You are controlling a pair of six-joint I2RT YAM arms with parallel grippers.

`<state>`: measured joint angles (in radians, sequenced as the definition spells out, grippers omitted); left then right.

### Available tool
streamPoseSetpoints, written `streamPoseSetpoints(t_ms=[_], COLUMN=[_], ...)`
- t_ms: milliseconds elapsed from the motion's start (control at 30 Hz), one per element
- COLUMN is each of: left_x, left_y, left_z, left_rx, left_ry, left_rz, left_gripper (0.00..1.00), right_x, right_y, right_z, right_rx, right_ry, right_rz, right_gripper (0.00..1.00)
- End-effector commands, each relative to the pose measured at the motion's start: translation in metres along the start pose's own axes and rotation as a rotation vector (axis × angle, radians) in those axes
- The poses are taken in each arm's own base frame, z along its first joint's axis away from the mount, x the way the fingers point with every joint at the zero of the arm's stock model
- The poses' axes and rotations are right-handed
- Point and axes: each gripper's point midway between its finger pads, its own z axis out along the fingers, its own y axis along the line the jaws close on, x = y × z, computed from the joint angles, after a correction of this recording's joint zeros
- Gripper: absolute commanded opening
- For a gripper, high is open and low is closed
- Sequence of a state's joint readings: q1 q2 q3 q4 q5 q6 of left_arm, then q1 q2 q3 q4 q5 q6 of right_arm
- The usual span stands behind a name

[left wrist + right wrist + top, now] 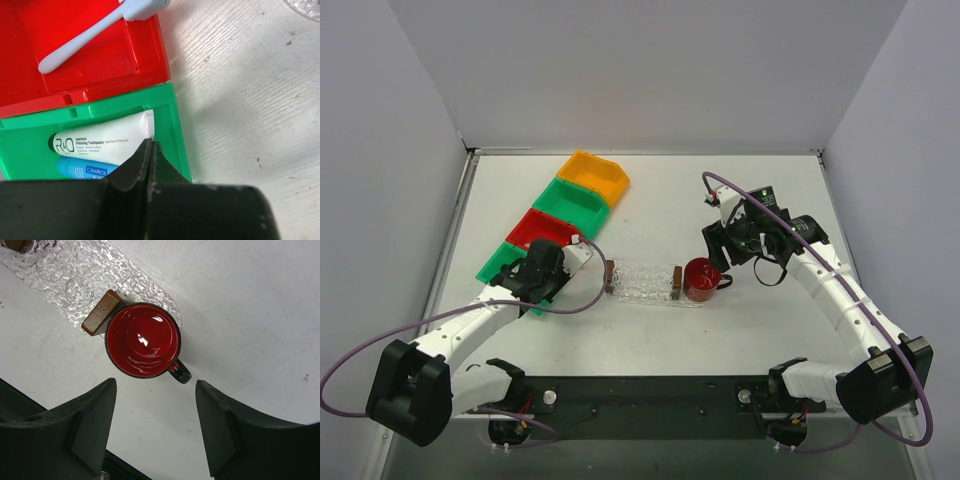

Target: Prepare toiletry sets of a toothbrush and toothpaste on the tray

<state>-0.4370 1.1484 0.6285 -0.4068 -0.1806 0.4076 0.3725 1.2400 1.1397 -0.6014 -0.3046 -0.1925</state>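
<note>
The left gripper (151,144) is closed, with its jaws pressed together. Its tips sit at the flat end of the white tube (100,142); we cannot tell whether they pinch that end. The white tube lies in the nearest green bin (100,107), printed side up, with the blue tube (82,170) touching it on the near side and partly hidden by the gripper body.

The toothbrush (85,39) lies diagonally in the adjoining red bin (100,60). Its handle end rests on the bin floor, and its other end runs out of the left wrist view.

In the top view we see the left gripper (542,268) over the near end of the bin row. The tray (642,280), clear and textured with a brown handle at each end, lies at the middle of the table (720,190) and holds neither tube nor toothbrush. A red mug (700,280) stands just beside the tray's right handle.

The right gripper (156,390) is held above the mug (142,340) with its jaws wide apart, holding nothing.
</note>
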Motion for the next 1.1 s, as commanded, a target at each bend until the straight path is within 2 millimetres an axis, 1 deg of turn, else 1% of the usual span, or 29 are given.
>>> streamPoseSetpoints(t_ms=[0, 100, 167, 233, 267, 467, 633, 767, 933, 1067], left_x=[-0.015, -0.022, -0.032, -0.035, -0.043, -0.065, -0.072, -0.068, -0.057, -0.051], left_y=[0.007, 0.013, 0.021, 0.026, 0.032, 0.059, 0.074, 0.077, 0.072, 0.072], left_z=[-0.01, -0.018, -0.028, -0.034, -0.042, -0.072, -0.087, -0.087, -0.076, -0.069], left_rx=[-0.018, -0.034, -0.055, -0.072, -0.091, -0.182, -0.223, -0.236, -0.226, -0.23], left_ry=[-0.058, -0.079, -0.114, -0.121, -0.149, -0.216, -0.241, -0.23, -0.197, -0.166], left_rz=[-0.016, -0.021, -0.027, -0.024, -0.028, -0.029, -0.042, -0.052, -0.049, -0.054], left_gripper=[0.0, 0.0, 0.0, 0.0, 0.0, 0.0, 0.0, 0.0, 0.0, 0.0], right_x=[0.002, 0.002, 0.002, 0.001, 0.001, 0.0, 0.0, 0.0, 0.0, 0.001], right_y=[0.001, 0.001, 0.001, 0.001, 0.0, 0.0, 0.0, 0.0, 0.0, -0.001], right_z=[0.002, 0.002, 0.002, 0.001, 0.0, -0.001, -0.002, -0.002, -0.002, -0.002], right_rx=[-0.015, -0.017, -0.015, -0.016, -0.013, -0.011, -0.012, -0.014, -0.014, -0.014], right_ry=[0.001, 0.001, 0.003, -0.001, -0.003, -0.01, -0.01, -0.012, -0.014, -0.011], right_rz=[-0.005, -0.005, -0.003, -0.003, -0.004, 0.003, 0.001, 0.002, 0.004, 0.006], right_gripper=[0.59, 0.59, 0.59, 0.59, 0.59, 0.59, 0.59, 0.59, 0.59, 0.59])
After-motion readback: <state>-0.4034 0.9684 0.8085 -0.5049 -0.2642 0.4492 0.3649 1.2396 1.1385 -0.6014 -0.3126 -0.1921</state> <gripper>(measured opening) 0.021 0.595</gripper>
